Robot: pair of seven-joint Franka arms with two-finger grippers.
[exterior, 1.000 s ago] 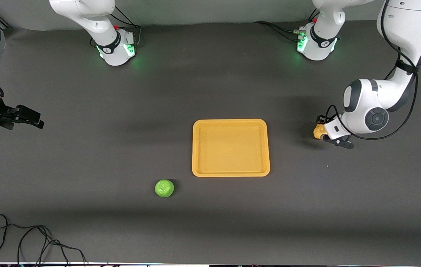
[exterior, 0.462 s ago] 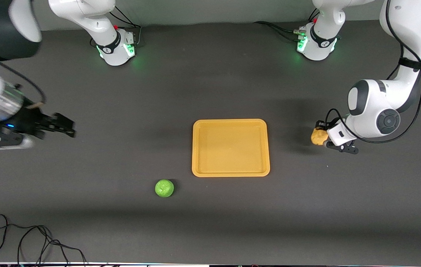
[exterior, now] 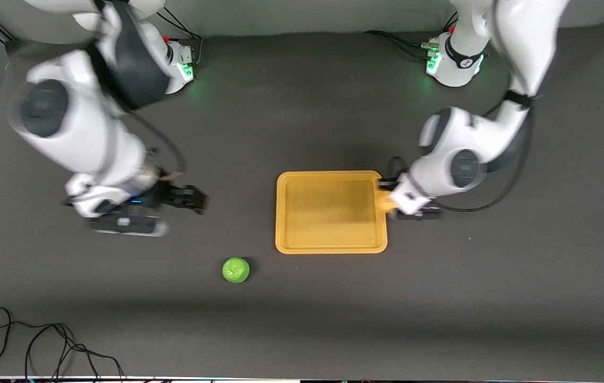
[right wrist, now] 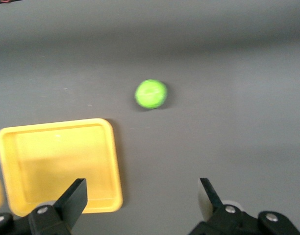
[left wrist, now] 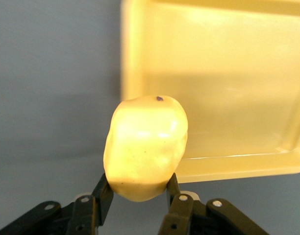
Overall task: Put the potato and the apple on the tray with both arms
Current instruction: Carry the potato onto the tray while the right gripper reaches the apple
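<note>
Over the tray's (exterior: 331, 211) rim at the left arm's end, the left claw (left wrist: 135, 196) pinches the potato (left wrist: 145, 147); the right claw (right wrist: 140, 198) hangs spread over bare counter (exterior: 302, 319), the apple (exterior: 236, 269) nearer the camera.

Tray (exterior: 331, 246) yellow-orange, plain. Potato (left wrist: 146, 147) pale yellow, small dark speck near one end, over tray rim. Apple (exterior: 236, 269) bright green, faceted sheen, nearer front camera than tray. Table (exterior: 302, 319) dark grey. Arms white, black grippers; bases lit green.

Dark grey table (exterior: 302, 117); black cable (exterior: 41, 346) looped at its near edge.
</note>
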